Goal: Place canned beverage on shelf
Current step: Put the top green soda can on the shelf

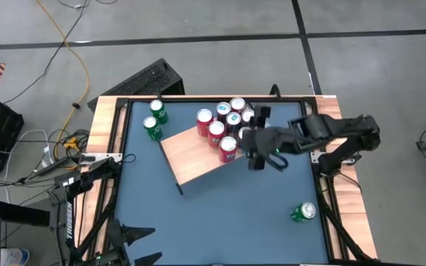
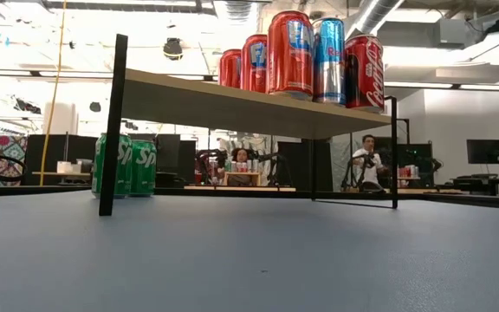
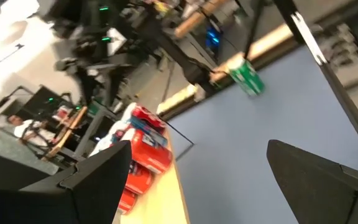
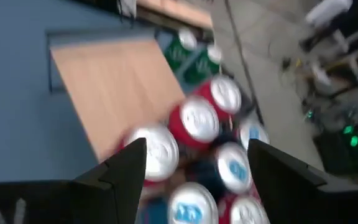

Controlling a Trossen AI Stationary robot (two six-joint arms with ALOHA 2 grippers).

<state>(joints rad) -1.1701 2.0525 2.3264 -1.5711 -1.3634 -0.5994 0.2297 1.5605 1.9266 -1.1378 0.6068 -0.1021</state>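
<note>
Standing on the shelf are maybe eight cans. Right gripper hangs over them, fingers apart, empty. Three green cans wait on the table.

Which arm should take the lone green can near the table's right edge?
Right, probably. The green can lies on the right arm's side; the right gripper, open, hovers over the cans on the shelf. The left gripper is open, moving at the near-left corner.

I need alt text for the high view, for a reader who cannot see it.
The open right gripper hovers beside red and blue cans clustered on a wooden shelf. Three green cans stand on the blue table.
</note>
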